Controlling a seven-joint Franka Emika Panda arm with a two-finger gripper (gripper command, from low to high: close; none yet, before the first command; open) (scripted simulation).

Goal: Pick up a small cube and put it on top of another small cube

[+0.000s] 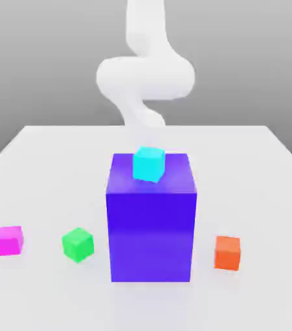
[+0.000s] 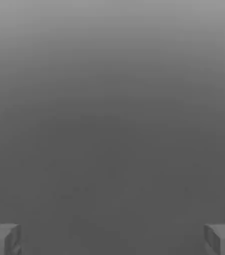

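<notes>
The small magenta-pink cube (image 1: 10,240) rests on the white table (image 1: 51,168) near the front at the exterior view's left. A short way to its right sits the small bright green cube (image 1: 78,244), apart from it. My white arm (image 1: 145,74) rises at the back of the table, behind the big block and far from both cubes. In the hand view my gripper (image 2: 112,240) is open, its two grey fingertips (image 2: 3,239) wide apart with nothing between them, against plain grey background.
A big blue-violet block (image 1: 151,220) stands mid-table with a cyan cube (image 1: 149,163) on its top. An orange cube (image 1: 227,252) lies to the block's right in the exterior view. The green cube is close to the block's left side.
</notes>
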